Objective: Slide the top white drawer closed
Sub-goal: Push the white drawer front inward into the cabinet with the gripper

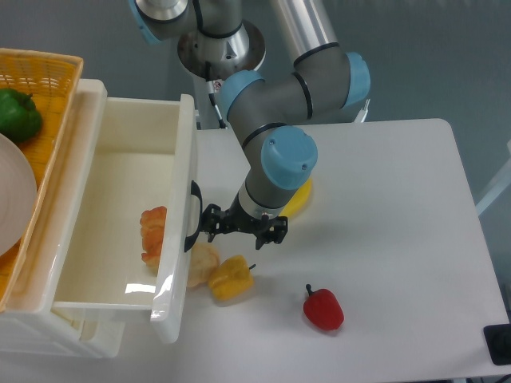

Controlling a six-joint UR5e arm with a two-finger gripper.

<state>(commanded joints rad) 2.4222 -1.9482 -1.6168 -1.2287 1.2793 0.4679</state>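
White table (383,207) carries the lot. Red pepper (323,309) near front edge. Yellow pepper (230,278) left of it, touching pale orange fruit (204,263) beside drawer front. Yellow object (297,199) farther back, mostly hidden behind arm.

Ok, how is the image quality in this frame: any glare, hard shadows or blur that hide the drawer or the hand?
Camera view: even, soft lighting, all in focus. A bright glare patch sits on the glossy floor of the top white drawer, near its front corner. Soft shadows lie under the hand and beside the red pepper. The dark fingers read clearly, and the hand is open.
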